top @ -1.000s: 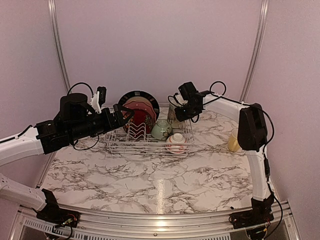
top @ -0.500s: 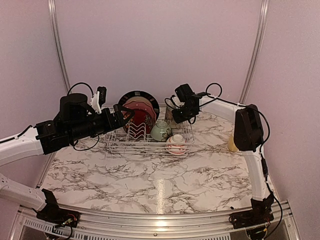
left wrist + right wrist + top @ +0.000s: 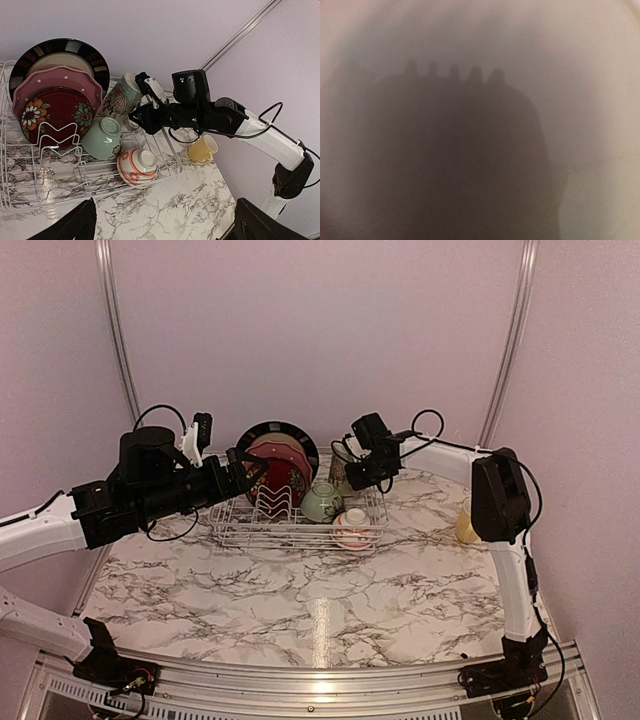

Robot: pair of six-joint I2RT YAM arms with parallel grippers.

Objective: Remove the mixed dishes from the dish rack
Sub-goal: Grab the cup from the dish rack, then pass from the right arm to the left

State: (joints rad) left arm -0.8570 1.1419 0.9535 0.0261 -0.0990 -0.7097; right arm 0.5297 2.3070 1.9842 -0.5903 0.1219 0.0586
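Note:
The white wire dish rack (image 3: 240, 532) stands at the table's back. It holds a black-rimmed plate (image 3: 95, 57), a pink dotted plate (image 3: 30, 87) and a dark-red flowered plate (image 3: 55, 107) upright at its left. A pale green bowl (image 3: 102, 140), a red-white bowl (image 3: 137, 167) and a patterned mug (image 3: 120, 97) lie to their right. My right gripper (image 3: 350, 468) is at this mug's rim. Its fingertips are hidden, and its wrist view shows only a blurred pale surface. My left gripper (image 3: 248, 468) hovers wide open by the plates, holding nothing.
A yellow mug (image 3: 202, 150) stands on the marble table (image 3: 320, 600) to the right of the rack, close to the right arm's upright link (image 3: 503, 500). Pale walls close in the table at the back and on both sides.
My right gripper has moved a little down, onto the patterned mug's rim. The left arm and the dishes have not moved.

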